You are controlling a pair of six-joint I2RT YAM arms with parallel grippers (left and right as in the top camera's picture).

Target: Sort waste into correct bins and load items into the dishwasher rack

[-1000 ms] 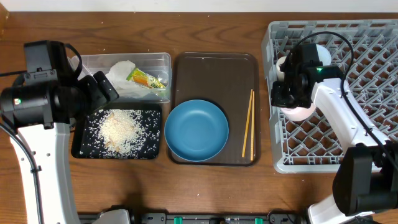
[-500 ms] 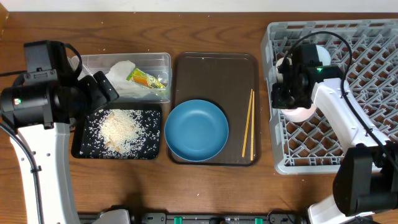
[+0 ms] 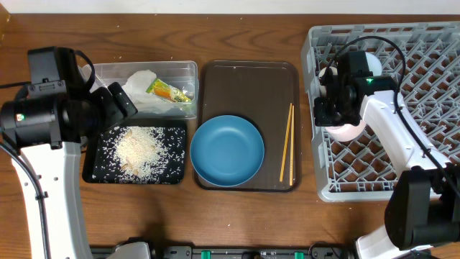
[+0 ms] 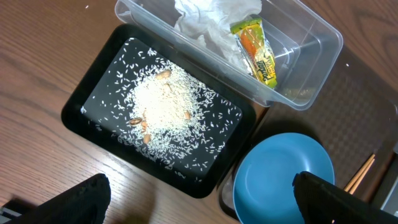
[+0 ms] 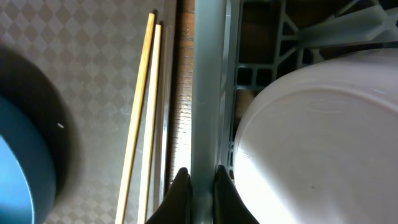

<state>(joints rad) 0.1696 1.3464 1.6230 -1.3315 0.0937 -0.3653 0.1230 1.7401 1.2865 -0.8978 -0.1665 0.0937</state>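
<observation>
While napkin point(image 3: 140, 83) and wrapper point(image 3: 169, 91) lie in the clear tub point(image 3: 108, 70) and rice point(image 3: 140, 151) in the black tray point(image 3: 93, 169), only a few pale dishes sit in the rack point(image 3: 431, 108); blue plate point(image 3: 226, 150) and chopsticks point(image 3: 287, 142) wait on the brown tray point(image 3: 248, 79). Left gripper point(image 4: 204, 191) gapes wide; right gripper point(image 5: 198, 186) straddles the rack wall (pinching or not, I cannot tell).

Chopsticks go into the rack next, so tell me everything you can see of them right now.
The chopsticks are a pair of thin, straight sticks of pale wood, plain from end to end. They lie flat, close side by side and nearly parallel, on the right side of the dark brown serving tray. They run along its right rim, with the far ends leaning slightly toward the dishwasher rack. The blue plate sits to their left, apart from them. No fingers touch them.
</observation>
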